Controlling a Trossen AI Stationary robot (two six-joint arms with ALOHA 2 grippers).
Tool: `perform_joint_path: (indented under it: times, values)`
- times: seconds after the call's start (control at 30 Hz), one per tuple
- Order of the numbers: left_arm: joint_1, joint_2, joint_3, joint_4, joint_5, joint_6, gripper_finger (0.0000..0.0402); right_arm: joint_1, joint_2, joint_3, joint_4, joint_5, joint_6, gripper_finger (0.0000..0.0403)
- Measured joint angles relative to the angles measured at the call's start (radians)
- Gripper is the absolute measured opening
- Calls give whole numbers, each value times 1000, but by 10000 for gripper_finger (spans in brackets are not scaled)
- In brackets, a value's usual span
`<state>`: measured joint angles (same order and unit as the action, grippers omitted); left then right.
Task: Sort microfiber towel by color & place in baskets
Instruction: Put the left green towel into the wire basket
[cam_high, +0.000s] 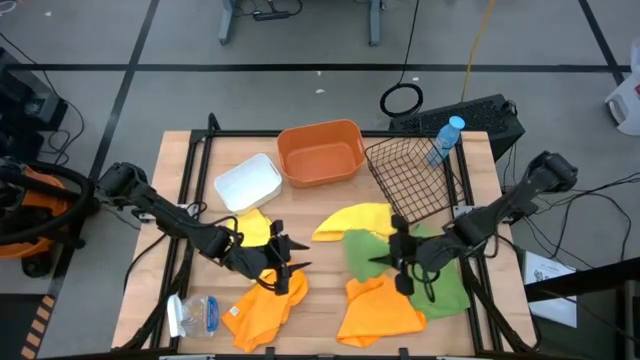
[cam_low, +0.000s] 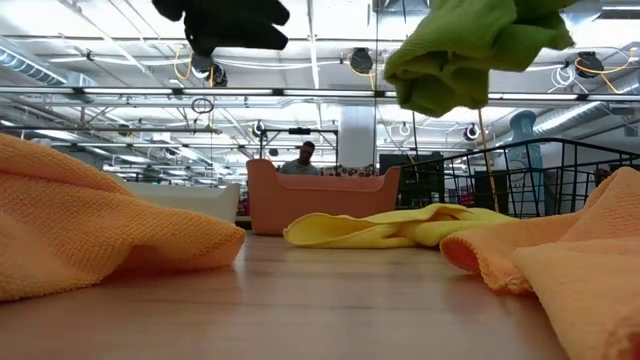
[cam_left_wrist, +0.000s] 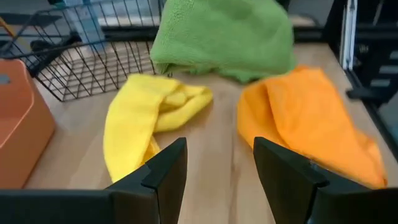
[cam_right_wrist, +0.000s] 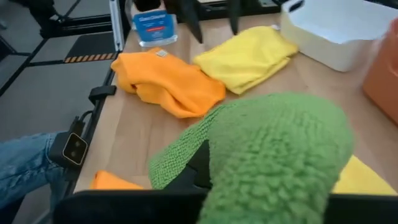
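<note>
My right gripper (cam_high: 402, 264) is shut on a green towel (cam_low: 470, 45), which hangs bunched above the table. My left gripper (cam_left_wrist: 214, 171) stands open in the air over the near left of the table, with nothing between its fingers. Below it an orange towel (cam_high: 265, 303) lies on the table, with a yellow towel (cam_high: 256, 229) just beyond it. A second yellow towel (cam_high: 355, 219) and a second orange towel (cam_high: 378, 312) lie in the middle. At the back stand the white tray (cam_high: 248, 183), the orange tub (cam_high: 320, 152) and the black wire basket (cam_high: 410, 178). My right gripper holds the green towel by a thin pinch of cloth. The cloth drapes over the fingers and hides where they meet it. The towel's lower folds (cam_low: 430, 95) hang slack below the gripper, clear of the table in the low view.
A clear bottle with a blue cap (cam_high: 447, 138) stands by the wire basket's far right corner. Another clear bottle (cam_high: 198, 315) stands near the table's front left corner. Bare wood shows between the two groups of towels. A person sits in the room beyond the table.
</note>
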<state>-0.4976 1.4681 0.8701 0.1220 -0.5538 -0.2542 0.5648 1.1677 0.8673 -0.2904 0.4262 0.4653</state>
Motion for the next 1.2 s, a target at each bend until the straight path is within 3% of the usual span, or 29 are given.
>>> perform_joint_path:
  times: [0.23,0.4,0.73,0.93,1.2]
  values:
    - [3,65,-15,154,-6,94,192,-11,-145,8,-123,-3,4,2]
    - [31,150,-13,227,-5,158,192,-27,-218,110,-374,40,56,2]
    - [105,194,-13,274,-4,80,192,-26,-228,322,-823,102,92,2]
    - [143,194,-13,283,1,85,192,-27,-241,332,-970,109,139,6]
    - [214,194,-13,282,87,85,192,-27,-226,330,-1177,151,362,8]
